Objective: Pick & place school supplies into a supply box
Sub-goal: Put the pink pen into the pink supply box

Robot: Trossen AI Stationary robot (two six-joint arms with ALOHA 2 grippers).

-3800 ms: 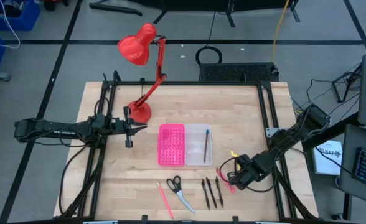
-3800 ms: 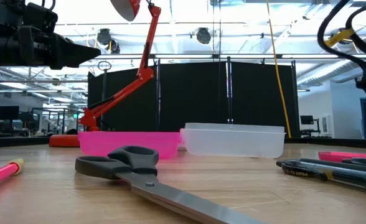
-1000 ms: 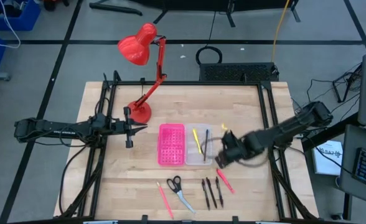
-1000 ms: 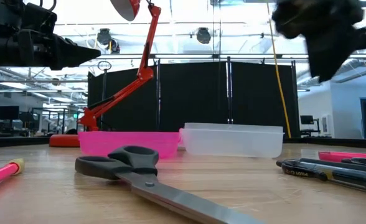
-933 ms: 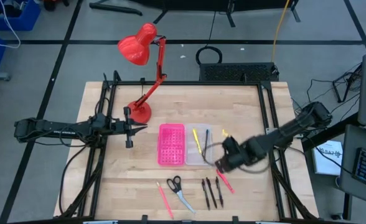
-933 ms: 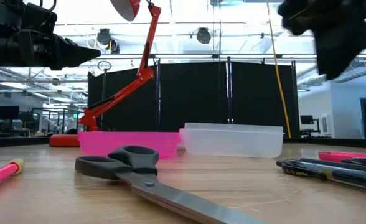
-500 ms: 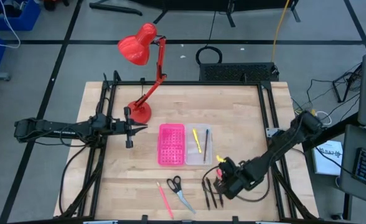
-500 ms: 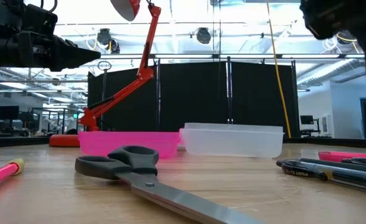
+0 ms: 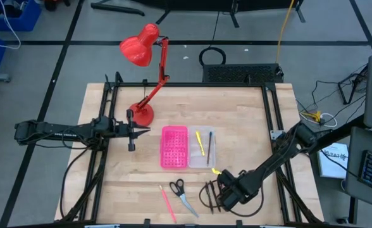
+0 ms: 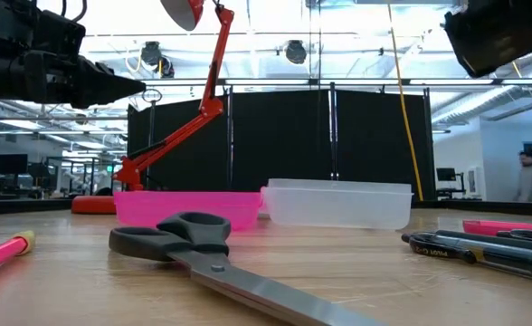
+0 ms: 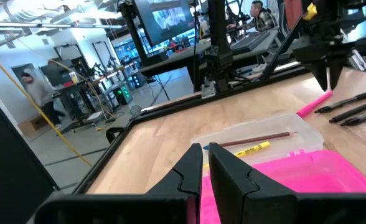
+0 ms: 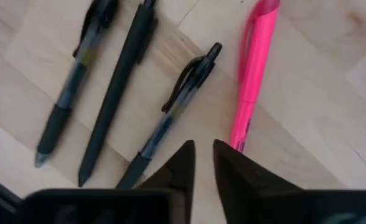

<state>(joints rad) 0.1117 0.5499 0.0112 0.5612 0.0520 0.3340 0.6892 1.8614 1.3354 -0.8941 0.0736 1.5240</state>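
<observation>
Right gripper (image 12: 200, 148) hovers slightly parted and empty over three black pens (image 12: 117, 87) and one pink pen (image 12: 253, 74), at 5 o'clock from the box (image 9: 174, 147). The box holds a pencil and a yellow highlighter (image 9: 200, 143). One scissors (image 9: 179, 190) lies at 6 o'clock. Left gripper (image 11: 203, 147) waits at 9 o'clock, nearly closed and empty.

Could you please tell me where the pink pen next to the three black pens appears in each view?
High: hidden under the right hand.
Low: pink pen at right edge, behind the black pens.
Left wrist: beyond the clear tray.
Right wrist: beside the black pens.
Shared landmark: black pens.
</observation>
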